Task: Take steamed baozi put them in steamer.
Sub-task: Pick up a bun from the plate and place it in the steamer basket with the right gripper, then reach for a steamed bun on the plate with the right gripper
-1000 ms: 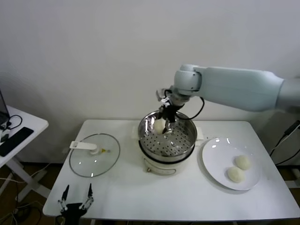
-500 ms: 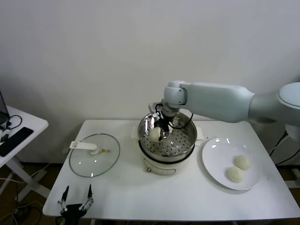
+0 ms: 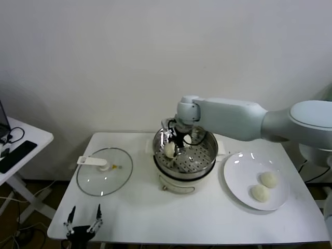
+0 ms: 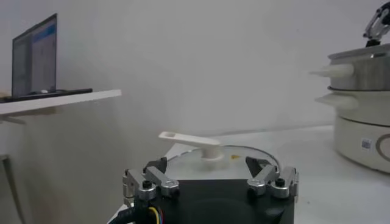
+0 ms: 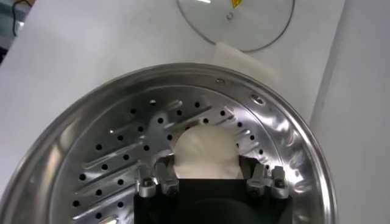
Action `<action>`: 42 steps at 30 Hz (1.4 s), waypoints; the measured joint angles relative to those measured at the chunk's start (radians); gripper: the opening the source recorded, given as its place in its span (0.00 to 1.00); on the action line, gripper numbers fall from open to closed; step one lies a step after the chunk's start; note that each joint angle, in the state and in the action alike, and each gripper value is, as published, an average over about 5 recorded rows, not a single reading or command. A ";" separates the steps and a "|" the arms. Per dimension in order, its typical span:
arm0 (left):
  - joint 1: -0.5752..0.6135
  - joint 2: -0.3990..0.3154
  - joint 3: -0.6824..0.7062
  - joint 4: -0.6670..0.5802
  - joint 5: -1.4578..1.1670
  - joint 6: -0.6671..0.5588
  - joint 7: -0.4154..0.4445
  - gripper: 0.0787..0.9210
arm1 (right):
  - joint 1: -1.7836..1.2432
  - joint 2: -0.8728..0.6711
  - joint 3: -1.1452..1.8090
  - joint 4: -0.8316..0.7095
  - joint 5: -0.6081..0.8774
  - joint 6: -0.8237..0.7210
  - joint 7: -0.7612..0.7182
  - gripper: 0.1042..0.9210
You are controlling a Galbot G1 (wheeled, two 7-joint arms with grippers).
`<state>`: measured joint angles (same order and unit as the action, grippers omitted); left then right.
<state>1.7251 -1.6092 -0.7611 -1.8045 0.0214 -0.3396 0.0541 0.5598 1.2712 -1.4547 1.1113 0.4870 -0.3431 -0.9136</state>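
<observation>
Since the glass lid (image 3: 104, 171) lies flat on the table (image 3: 155, 218) to one side, the steamer (image 3: 202, 155) stands open for loading, and the plate (image 3: 244, 179) with two buns (image 3: 268, 179) waiting sits just beside it. The right gripper (image 3: 175, 148) reaches down inside the basket, its jaws parted around a bun (image 5: 205, 152) that seems to rest on the perforated floor, likely being let go. The left gripper (image 3: 83, 223) hangs idle, jaws apart, near the table's front edge.
</observation>
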 measured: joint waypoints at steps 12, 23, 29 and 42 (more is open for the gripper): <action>0.011 0.000 0.000 -0.011 0.006 -0.003 0.000 0.88 | 0.036 -0.035 -0.001 0.028 0.046 0.023 -0.030 0.88; 0.026 0.000 -0.001 -0.030 0.008 -0.001 0.000 0.88 | 0.192 -0.173 -0.084 0.077 0.090 0.103 -0.150 0.88; 0.025 0.000 -0.003 -0.036 0.007 0.002 0.000 0.88 | 0.250 -0.290 -0.148 0.110 0.074 0.165 -0.218 0.88; 0.025 0.000 0.003 -0.028 0.014 0.000 0.000 0.88 | 0.145 -0.553 -0.124 0.143 -0.130 0.248 -0.251 0.88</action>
<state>1.7497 -1.6092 -0.7582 -1.8326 0.0350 -0.3395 0.0539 0.7048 0.7180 -1.5792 1.2539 0.3568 -0.0954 -1.1649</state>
